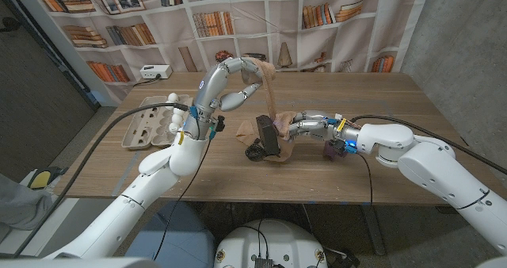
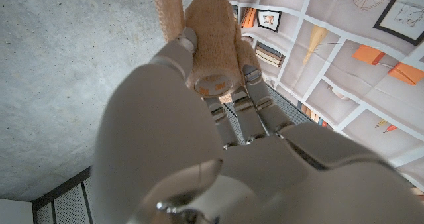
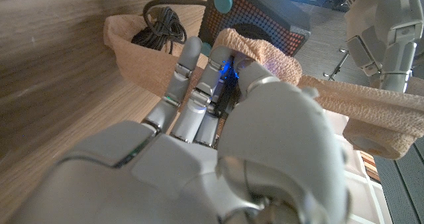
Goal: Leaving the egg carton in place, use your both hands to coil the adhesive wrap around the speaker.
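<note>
Holding the roll of adhesive wrap (image 1: 255, 71) aloft, the left hand (image 1: 230, 82) keeps a strip running down to the speaker (image 1: 267, 133), which the right hand (image 1: 310, 126) holds above the wooden table (image 1: 396, 101); the egg carton (image 1: 149, 121) sits beside the left arm. Left wrist view: fingers (image 2: 248, 91) grasp the roll against bookshelf wallpaper (image 2: 344, 45). Right wrist view: fingers (image 3: 189, 65) press wrap onto the speaker. Keeping tension even should help.

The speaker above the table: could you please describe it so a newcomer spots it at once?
Above the wooden table, look right of the egg carton. The speaker is the upright dark box at the right hand, with tan wrap rising from it.
</note>
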